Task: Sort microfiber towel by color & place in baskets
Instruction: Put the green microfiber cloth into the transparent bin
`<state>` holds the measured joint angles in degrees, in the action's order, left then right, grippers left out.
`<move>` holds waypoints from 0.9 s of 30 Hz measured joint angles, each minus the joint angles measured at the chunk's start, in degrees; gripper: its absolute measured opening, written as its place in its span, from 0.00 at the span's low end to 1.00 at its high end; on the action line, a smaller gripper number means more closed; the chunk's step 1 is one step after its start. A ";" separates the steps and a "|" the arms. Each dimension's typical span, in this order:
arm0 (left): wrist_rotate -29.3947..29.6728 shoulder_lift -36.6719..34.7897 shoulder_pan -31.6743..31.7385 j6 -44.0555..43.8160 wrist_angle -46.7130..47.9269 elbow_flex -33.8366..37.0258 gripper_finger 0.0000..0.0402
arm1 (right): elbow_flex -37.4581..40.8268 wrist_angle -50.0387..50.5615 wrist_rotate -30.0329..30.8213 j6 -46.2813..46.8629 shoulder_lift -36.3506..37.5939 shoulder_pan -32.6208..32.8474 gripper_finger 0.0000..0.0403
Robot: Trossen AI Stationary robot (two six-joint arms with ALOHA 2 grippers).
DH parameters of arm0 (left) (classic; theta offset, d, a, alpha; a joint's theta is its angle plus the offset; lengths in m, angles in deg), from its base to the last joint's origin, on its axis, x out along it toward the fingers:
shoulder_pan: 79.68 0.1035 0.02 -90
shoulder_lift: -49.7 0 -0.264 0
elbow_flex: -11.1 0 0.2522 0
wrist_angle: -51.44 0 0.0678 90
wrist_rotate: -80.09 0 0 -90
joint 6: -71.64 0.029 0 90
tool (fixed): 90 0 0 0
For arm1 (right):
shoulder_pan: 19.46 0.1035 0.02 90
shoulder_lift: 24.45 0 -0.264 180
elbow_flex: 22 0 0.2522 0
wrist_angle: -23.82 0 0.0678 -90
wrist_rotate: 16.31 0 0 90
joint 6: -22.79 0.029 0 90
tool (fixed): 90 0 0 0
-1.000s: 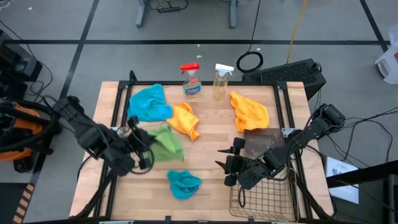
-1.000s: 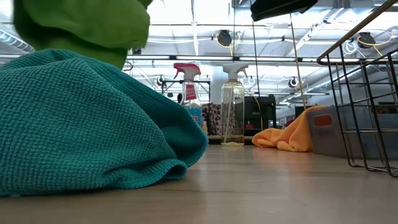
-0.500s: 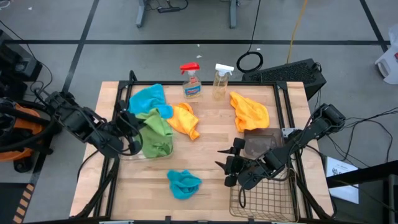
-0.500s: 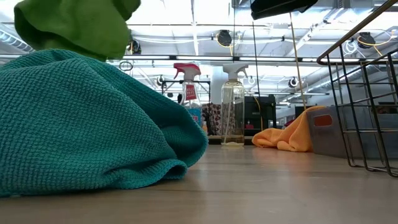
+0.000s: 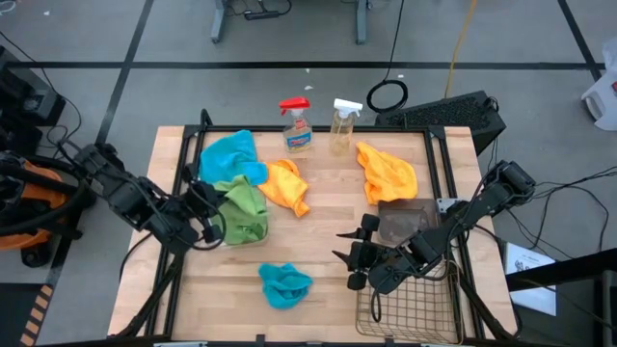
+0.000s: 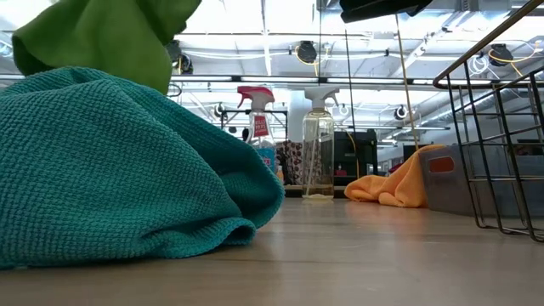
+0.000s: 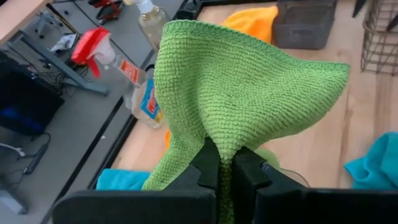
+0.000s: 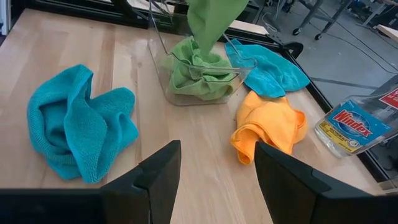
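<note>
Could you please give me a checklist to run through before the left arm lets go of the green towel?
1. Left claw shut on green towel: ok.
2. Towel hanging over clear tub: ok.
3. Tub holds only green: ok, one green cloth inside.
4. Towel's lower end inside the tub: cannot tell.
5. Right claw clear of the tub: ok, open beside wire basket.

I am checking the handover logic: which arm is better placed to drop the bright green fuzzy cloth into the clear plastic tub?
Left. The left gripper is shut on the bright green fuzzy cloth, hanging above the clear plastic tub. The right gripper is open, empty and farther off.
</note>
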<state>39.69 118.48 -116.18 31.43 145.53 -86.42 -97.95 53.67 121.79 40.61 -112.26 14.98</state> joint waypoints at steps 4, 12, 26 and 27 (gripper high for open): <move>0.13 -0.04 -1.15 -2.55 -0.11 1.17 0.04 | 0.00 0.01 0.01 -0.55 0.00 0.00 0.49; 0.47 -0.06 -1.93 -3.03 -0.32 2.69 0.04 | 0.00 0.03 0.02 -0.87 0.00 -0.57 0.49; -2.13 -0.03 -1.93 -6.22 -0.26 7.08 0.04 | 0.00 0.05 -0.14 -0.52 0.00 -0.87 0.49; -2.23 -0.03 -1.93 -6.88 -0.18 7.70 0.04 | 0.00 0.05 -0.15 -0.52 0.00 -0.87 0.49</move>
<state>37.45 118.45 -118.12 24.55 145.34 -78.72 -97.95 53.72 121.63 40.09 -112.26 14.10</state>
